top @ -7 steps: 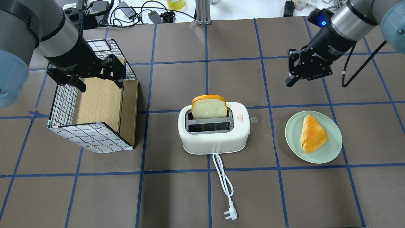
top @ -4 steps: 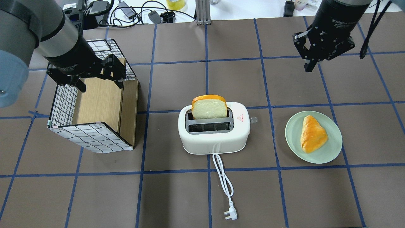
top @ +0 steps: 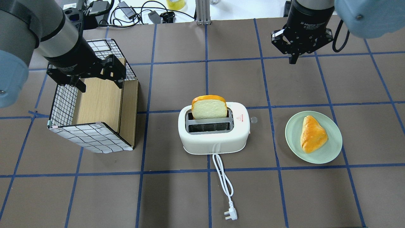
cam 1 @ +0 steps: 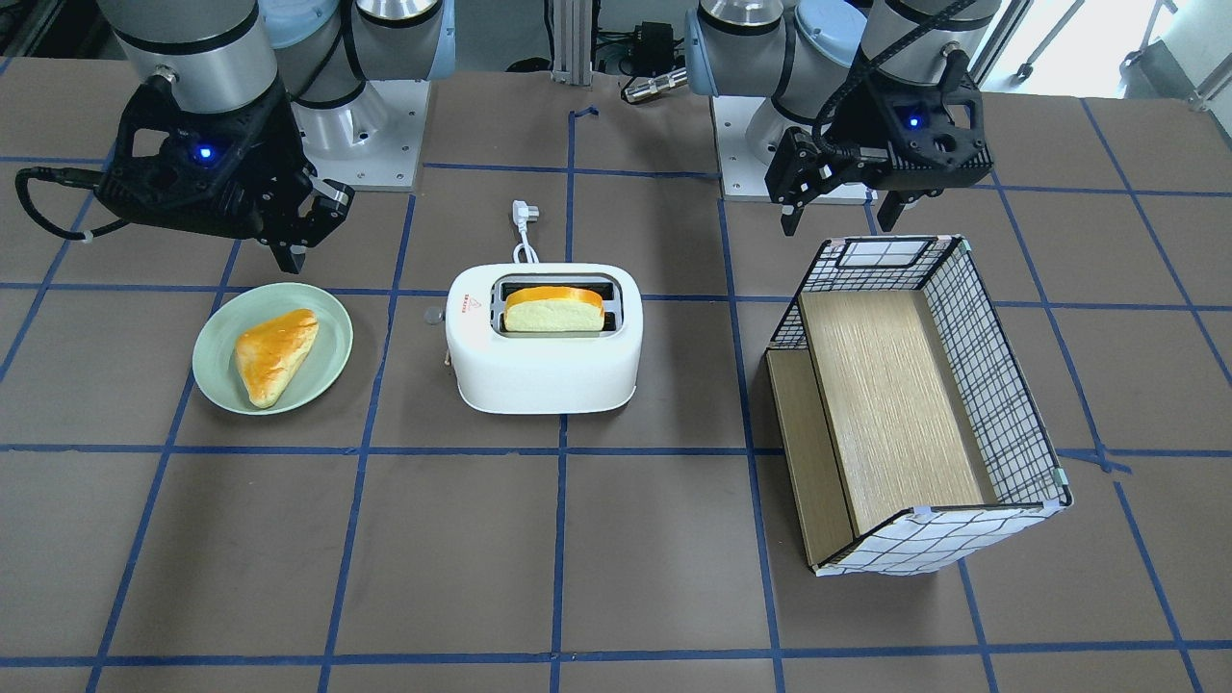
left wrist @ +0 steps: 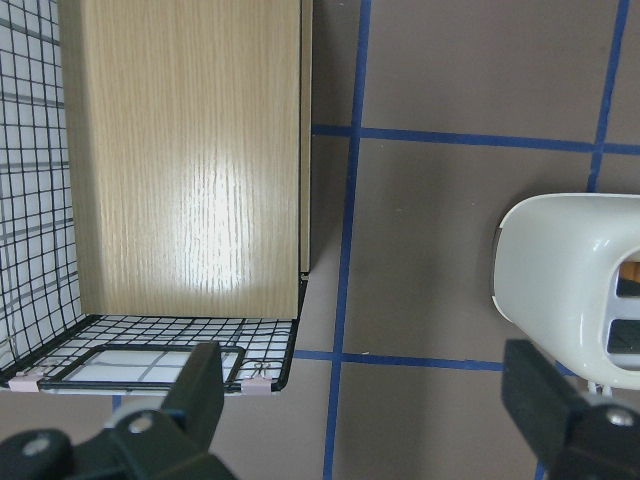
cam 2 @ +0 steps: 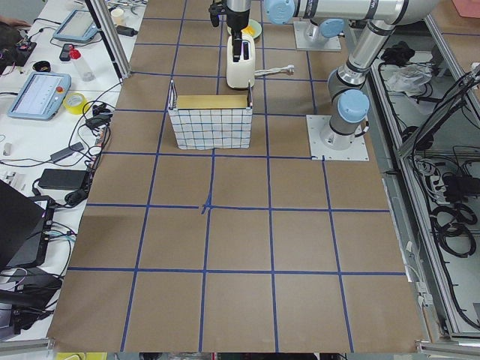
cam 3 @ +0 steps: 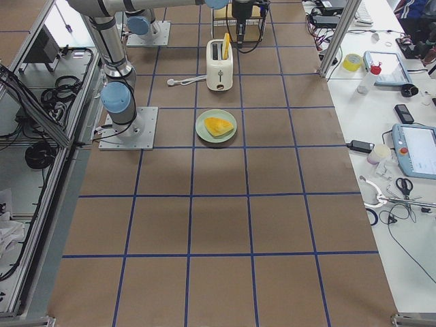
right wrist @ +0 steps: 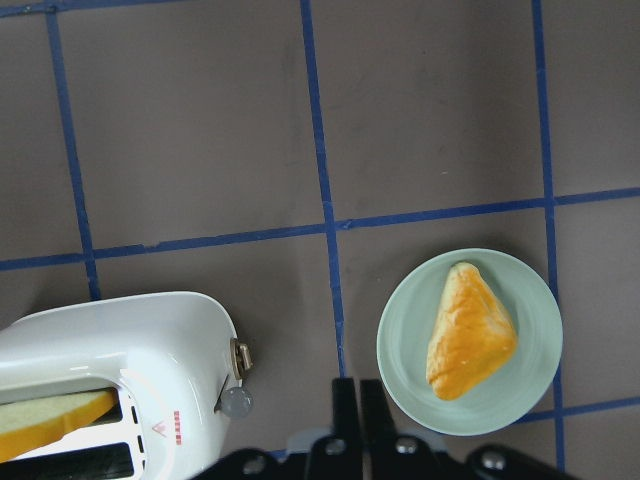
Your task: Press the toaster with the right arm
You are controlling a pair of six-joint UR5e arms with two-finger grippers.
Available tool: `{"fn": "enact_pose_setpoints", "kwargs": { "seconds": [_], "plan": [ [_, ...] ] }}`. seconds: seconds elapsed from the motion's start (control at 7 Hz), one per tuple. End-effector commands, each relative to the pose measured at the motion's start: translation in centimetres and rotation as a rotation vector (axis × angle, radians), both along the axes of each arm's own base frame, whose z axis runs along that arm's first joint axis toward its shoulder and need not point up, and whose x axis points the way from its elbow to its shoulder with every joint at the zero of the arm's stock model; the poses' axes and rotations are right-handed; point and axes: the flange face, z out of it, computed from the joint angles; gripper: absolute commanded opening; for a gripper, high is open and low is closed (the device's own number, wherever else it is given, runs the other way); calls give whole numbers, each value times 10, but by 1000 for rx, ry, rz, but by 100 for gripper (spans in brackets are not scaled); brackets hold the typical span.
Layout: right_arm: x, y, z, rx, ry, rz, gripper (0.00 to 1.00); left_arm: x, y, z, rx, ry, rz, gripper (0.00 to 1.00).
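The white toaster [top: 213, 139] stands mid-table with a bread slice [top: 208, 107] upright in its far slot. Its small end lever [top: 253, 120] faces the plate side and also shows in the right wrist view [right wrist: 237, 400]. My right gripper [top: 292, 58] is shut and empty, pointing down. It hangs above the table, beyond the toaster and to its right, well clear of the lever. In the right wrist view its fingertips [right wrist: 350, 385] are pressed together. My left gripper [top: 99, 83] is open and empty over the far end of the checked box [top: 95, 139].
A green plate [top: 291, 133] with a golden pastry [top: 312, 133] lies right of the toaster. The toaster's white cord and plug [top: 230, 215] trail toward the near edge. Cables and clutter lie beyond the far table edge.
My right gripper has moved toward the far side of the table and a little left, turning to point straight down. The left arm, toaster and plate have not moved.
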Motion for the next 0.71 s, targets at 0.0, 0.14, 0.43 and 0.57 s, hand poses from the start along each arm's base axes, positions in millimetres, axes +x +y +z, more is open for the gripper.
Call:
{"fn": "enact_pose_setpoints", "kwargs": {
  "seconds": [0.0,0.14,0.43,0.57],
  "plan": [
    [5,-6,-3,-49,-48,68,86,0,0,0,0,1,0,100],
    [5,-6,-3,-49,-49,88,100,0,0,0,0,-1,0,100],
    [0,-8,-3,-49,-46,99,100,0,0,0,0,-1,0,100],
    [0,-8,-3,-47,-47,105,100,0,0,0,0,-1,0,100]
  ]
}}
